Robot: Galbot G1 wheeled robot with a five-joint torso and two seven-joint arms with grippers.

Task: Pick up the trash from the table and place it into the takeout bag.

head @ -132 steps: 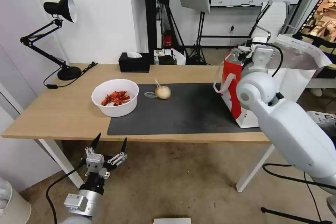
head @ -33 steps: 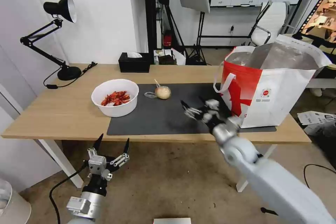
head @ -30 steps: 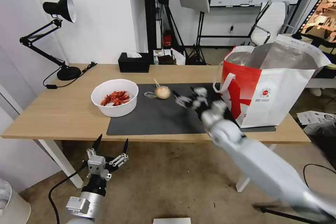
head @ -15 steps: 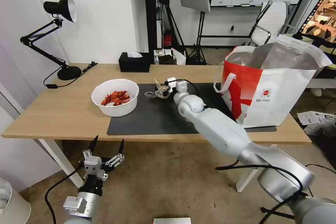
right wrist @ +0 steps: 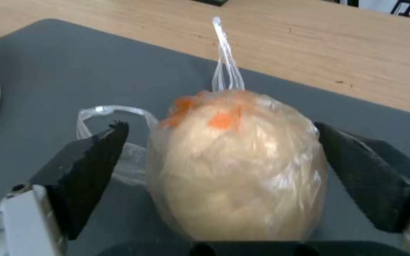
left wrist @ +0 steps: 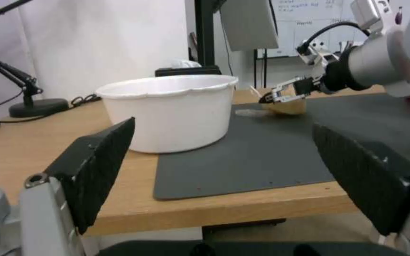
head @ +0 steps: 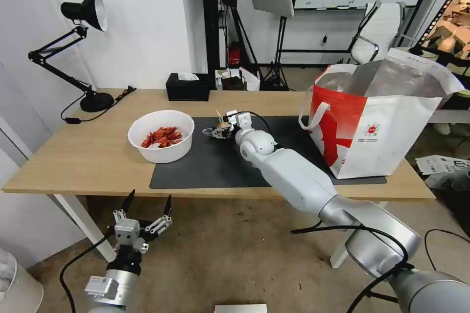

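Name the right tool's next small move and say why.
Probably close. The right tool is open with its fingers on both sides of the wrapped lump, which lies on the mat, gaps on either side.

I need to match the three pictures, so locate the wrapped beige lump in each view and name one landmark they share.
Head view: the wrapped beige lump sits on the dark mat, right of the white bowl, with the right gripper around it.
Left wrist view: far off, beyond the bowl, at the right gripper.
Right wrist view: centre, between the open fingers.
Shared landmark: the dark mat.
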